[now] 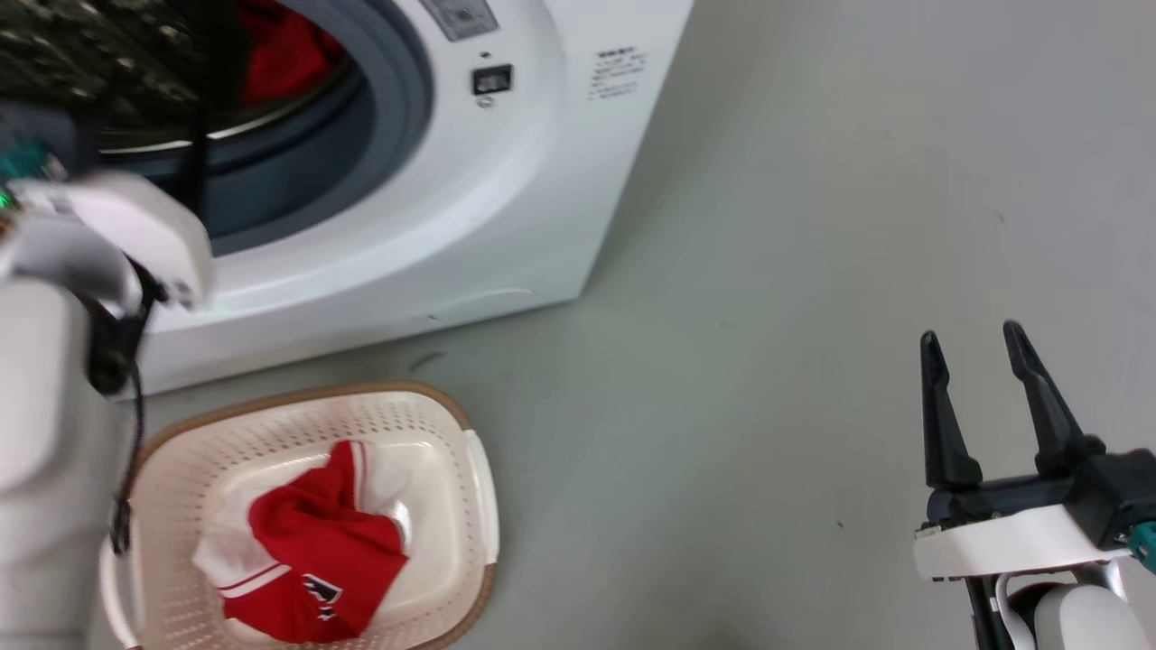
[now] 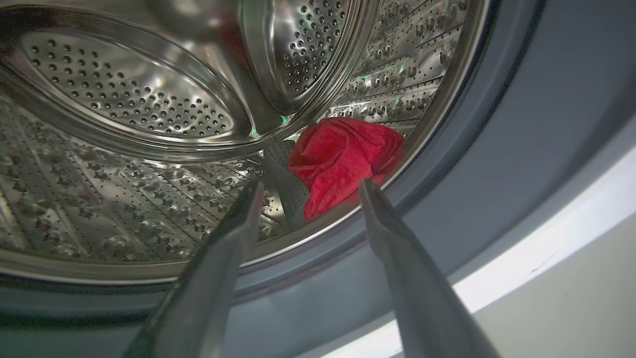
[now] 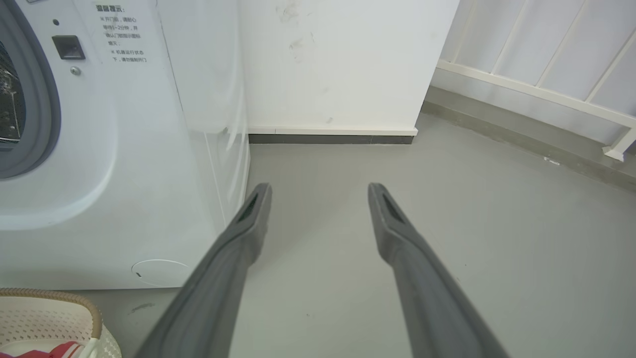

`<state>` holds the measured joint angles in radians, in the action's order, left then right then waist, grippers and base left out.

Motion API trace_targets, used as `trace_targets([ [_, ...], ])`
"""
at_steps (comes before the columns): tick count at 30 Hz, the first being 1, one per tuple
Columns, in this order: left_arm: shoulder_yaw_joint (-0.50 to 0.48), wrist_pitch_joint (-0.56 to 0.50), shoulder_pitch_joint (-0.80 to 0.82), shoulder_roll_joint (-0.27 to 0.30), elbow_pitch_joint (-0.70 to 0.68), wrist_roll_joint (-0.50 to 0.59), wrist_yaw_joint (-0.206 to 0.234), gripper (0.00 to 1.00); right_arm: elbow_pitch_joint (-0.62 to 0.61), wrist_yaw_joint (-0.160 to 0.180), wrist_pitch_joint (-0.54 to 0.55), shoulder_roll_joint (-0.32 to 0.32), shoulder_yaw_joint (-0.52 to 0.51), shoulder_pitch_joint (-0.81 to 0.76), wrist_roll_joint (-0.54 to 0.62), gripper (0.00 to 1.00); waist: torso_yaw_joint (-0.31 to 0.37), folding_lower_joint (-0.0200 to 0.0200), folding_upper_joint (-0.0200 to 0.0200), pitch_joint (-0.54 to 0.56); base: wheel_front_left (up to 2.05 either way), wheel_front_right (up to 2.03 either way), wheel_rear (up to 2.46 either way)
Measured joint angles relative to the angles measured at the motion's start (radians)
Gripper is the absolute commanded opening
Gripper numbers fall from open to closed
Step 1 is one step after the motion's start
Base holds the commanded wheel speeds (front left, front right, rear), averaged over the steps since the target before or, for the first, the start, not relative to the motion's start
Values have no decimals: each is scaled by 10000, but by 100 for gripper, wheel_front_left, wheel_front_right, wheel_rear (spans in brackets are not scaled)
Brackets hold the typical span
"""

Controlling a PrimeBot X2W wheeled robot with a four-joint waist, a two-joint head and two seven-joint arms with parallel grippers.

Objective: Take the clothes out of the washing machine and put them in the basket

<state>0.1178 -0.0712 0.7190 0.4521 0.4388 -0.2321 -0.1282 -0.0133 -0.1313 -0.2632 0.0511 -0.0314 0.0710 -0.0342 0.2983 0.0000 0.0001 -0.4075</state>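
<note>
A red garment (image 2: 343, 156) lies crumpled in the steel drum (image 2: 124, 149) of the white washing machine (image 1: 506, 181); the head view shows it as a red patch (image 1: 284, 50) behind the grey gasket (image 1: 397, 99). My left gripper (image 2: 310, 186) is open at the drum's mouth, just short of the cloth, with nothing between its fingers. The red jersey (image 1: 316, 560) with white sleeves lies in the cream basket (image 1: 433, 424) on the floor before the machine. My right gripper (image 1: 971, 348) is open and empty over bare floor at the lower right; the right wrist view (image 3: 318, 189) shows the same.
My pale left forearm (image 1: 54, 433) rises at the left edge of the head view. The basket's corner (image 3: 54, 313) shows at the right wrist view's lower left. A white wall (image 3: 343, 64) and a white railing (image 3: 546, 74) stand beyond the grey floor (image 1: 813, 271).
</note>
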Motion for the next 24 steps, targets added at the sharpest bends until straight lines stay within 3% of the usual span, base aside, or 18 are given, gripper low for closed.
trace_targets([
  [4,635,-1254,1558,802,368,-318,-10,100,21,0,-2,6,217,134,-418,100,519,2,-1,-660,0,0,0],
  [12,1227,-3741,4808,1662,1590,-1147,-12,100,50,0,0,8,763,327,-1097,100,1554,3,-1,-1997,0,0,0],
  [15,1248,-4729,6586,1685,2694,-1170,12,100,-33,0,-2,8,984,303,-1317,100,2157,2,-1,-2697,0,0,0],
  [24,1695,-5981,8172,1233,4684,-1045,205,100,-228,0,-2,4,1072,-10,-1515,100,2432,2,-1,-3438,0,0,0],
])
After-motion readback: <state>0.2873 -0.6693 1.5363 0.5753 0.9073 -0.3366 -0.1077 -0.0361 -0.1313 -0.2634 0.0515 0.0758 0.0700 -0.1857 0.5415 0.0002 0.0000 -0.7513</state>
